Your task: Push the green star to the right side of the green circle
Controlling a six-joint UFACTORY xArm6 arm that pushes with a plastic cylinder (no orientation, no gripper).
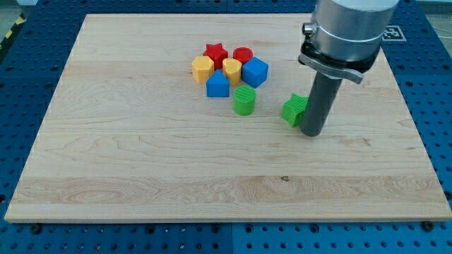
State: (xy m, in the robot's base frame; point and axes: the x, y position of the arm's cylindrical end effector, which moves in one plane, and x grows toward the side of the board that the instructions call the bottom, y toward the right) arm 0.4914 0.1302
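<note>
The green circle (244, 101), a short cylinder, stands a little above the board's middle. The green star (294, 109) lies to its right with a gap between them. My tip (312, 132) rests on the board touching the star's right side, partly hiding that edge. The rod rises to the grey arm body at the view's top right.
A cluster sits above the green circle: red star (215, 51), red circle (243, 55), yellow hexagon (203, 68), yellow heart (232, 70), blue cube (255, 72), blue pentagon-like block (217, 85). The wooden board (141, 162) lies on a blue perforated table.
</note>
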